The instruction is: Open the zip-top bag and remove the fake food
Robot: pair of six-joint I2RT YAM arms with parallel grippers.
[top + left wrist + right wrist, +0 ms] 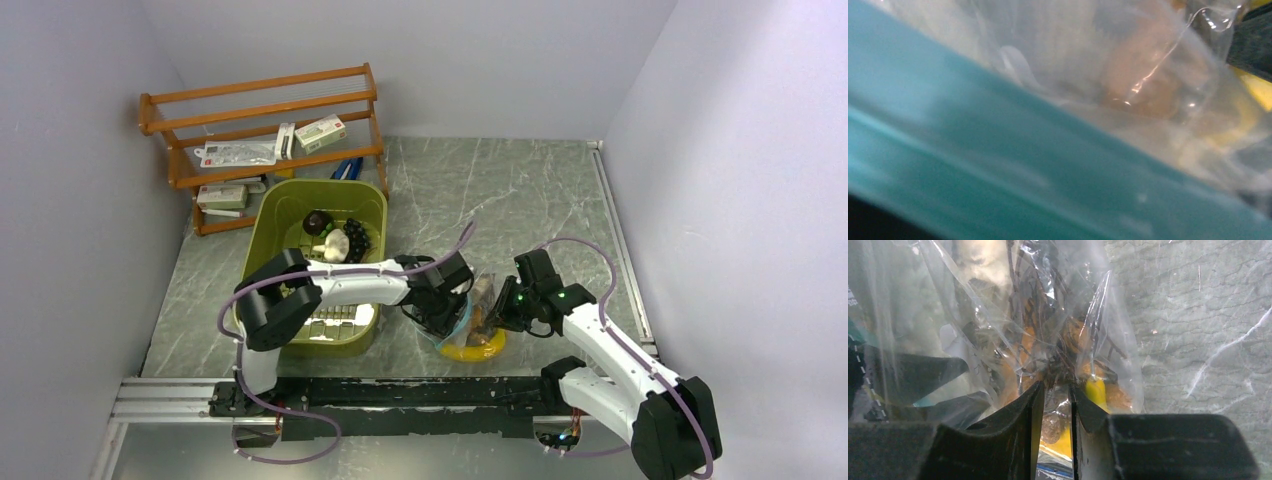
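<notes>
Top view: zip-top bag (pixel 484 300) sat on table (pixel 520 190), just right of green bin (pixel 262 215), between left gripper (pixel 447 305) and right gripper (pixel 500 308). Fake food (pixel 475 350) showed yellow inside. Left jaws were part open.

Left wrist view: zip strip (pixel 998 165) filled frame, long axis upper left to lower right (own fingers not visible). Brown piece (pixel 1148 85) lay behind film. Mouth judged toward left arm.

Right wrist view: fingers (pixel 1018 425) pinched bag film, jaws nearly together. Step judged: opening. Next move calls for steady opposed pull without film slipping.
</notes>
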